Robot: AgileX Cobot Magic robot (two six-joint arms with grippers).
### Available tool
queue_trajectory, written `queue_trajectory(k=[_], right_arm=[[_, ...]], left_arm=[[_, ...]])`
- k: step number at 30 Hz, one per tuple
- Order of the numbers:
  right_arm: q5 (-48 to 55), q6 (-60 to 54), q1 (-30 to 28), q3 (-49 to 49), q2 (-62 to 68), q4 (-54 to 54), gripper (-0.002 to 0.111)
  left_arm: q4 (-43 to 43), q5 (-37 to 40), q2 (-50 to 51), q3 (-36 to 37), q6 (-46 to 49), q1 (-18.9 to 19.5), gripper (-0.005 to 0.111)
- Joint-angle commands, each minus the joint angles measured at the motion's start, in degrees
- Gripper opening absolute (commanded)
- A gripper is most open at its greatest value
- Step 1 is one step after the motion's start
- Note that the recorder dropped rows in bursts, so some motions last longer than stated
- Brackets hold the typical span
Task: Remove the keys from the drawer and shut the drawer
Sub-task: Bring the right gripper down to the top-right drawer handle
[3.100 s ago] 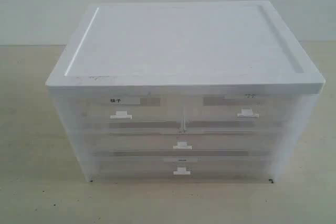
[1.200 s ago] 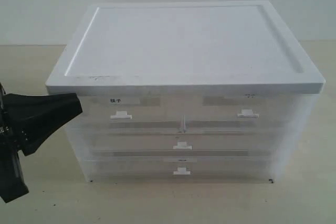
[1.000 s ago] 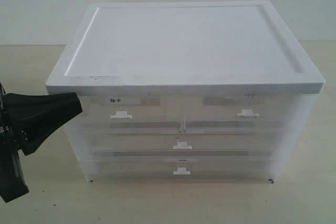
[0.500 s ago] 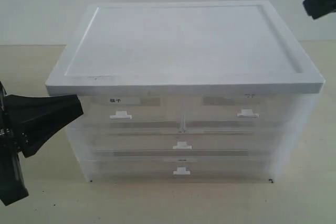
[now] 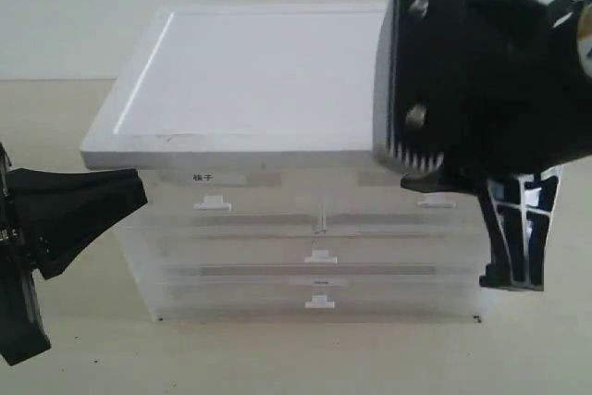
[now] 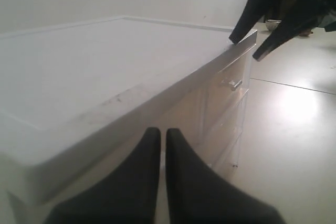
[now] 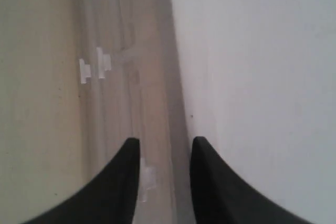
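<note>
The drawer [image 5: 384, 203] is the upper right half-width one in a clear plastic chest, and it sits pushed in. Its white pull tab [image 7: 147, 178] shows just below my right gripper [image 7: 165, 142], which is open and hangs over the chest's front top edge. In the exterior view that gripper [image 5: 511, 279] and its black arm cover the chest's right side. My left gripper [image 5: 139, 193] is shut and empty, beside the chest's left front corner; its tips [image 6: 163, 130] point along the front. The keys are hidden.
The chest has a white lid [image 5: 259, 71], a left half-width drawer with a dark label [image 5: 203, 178], and two full-width drawers [image 5: 319, 256] below. It stands on a beige table [image 5: 83, 358]. The right arm [image 6: 273, 3] looms at the far corner.
The right arm has swung in from the upper right and now hides the chest's right part. The left gripper has moved into view beside the chest, shut.
</note>
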Motion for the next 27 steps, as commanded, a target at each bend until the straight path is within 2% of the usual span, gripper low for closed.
queue_trajectory(k=[1,8,10,14,18,27], right_arm=[[2.59,14.09,9.92,3.93,-0.03,-16.90,0.026],[8.60,32.77,23.01,9.89,-1.56,-35.67,0.026],[8.71,38.29,23.84,11.89,-2.20,-40.77,0.026],[7.86,38.83,23.84,15.88,-2.37,-41.39,0.026],[2.70,39.23,23.84,19.85,-2.37,-44.58,0.026],[2.64,49.09,23.84,20.40,-2.37,-53.94,0.026]], left_arm=[[0.32,-0.58,0.21,0.02,0.33,-0.27,0.005],[0.17,-0.58,0.21,0.02,0.48,-0.27,0.005],[0.17,-0.58,0.21,0.02,0.48,-0.27,0.005],[0.17,-0.58,0.21,0.02,0.62,-0.27,0.005],[0.17,-0.58,0.21,0.02,0.62,-0.27,0.005],[0.17,-0.58,0.21,0.02,0.62,-0.27,0.005]])
